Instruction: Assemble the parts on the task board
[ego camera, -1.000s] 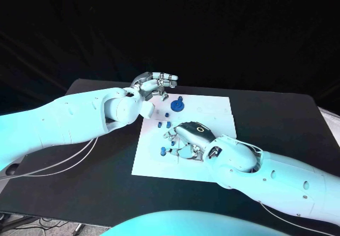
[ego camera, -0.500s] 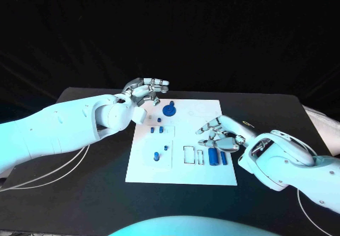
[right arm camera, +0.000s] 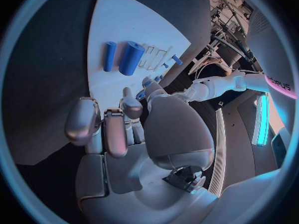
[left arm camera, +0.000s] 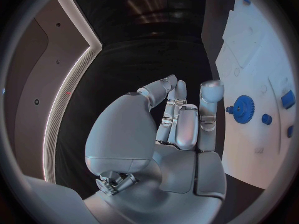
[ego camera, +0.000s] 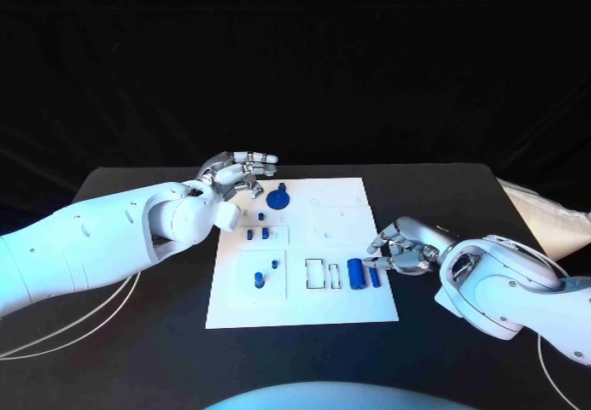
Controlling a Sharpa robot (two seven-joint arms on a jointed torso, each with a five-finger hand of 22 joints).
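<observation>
Task board [ego camera: 308,295] sits mid-table [ego camera: 136,342], white plate, long axis running away from the robot. Left hand [ego camera: 236,174] hovers off the board's far-left corner, above the table, fingers curled in toward the palm w/ nothing between them; left wrist view confirms, hand [left arm camera: 177,129] empty, fingers bunched together. Right hand [ego camera: 403,248] is just off the board's right edge, near the two cylinders, fingers curled in, nothing held; right wrist view shows same, hand [right arm camera: 118,129] bent in and empty, fingertips over the board edge but can't tell if touching. Parts: blue gear [ego camera: 278,200] near far-left corner of board, also clear in left wrist view [left arm camera: 243,109], w/ a small blue peg [left arm camera: 266,119] beside it. Two short pegs [ego camera: 256,233] side by side below the gear, on left half. Another peg [ego camera: 259,278] plus a smaller one [ego camera: 273,264] further down the left side. Thick blue cylinder [ego camera: 356,273] and thin blue cylinder [ego camera: 373,273] lie parallel, just beside each other near right edge; right wrist view has thick [right arm camera: 131,57] and thin [right arm camera: 109,56] same way. Outlined rectangular slots [ego camera: 323,274] sit left of the cylinders, look unfilled.
</observation>
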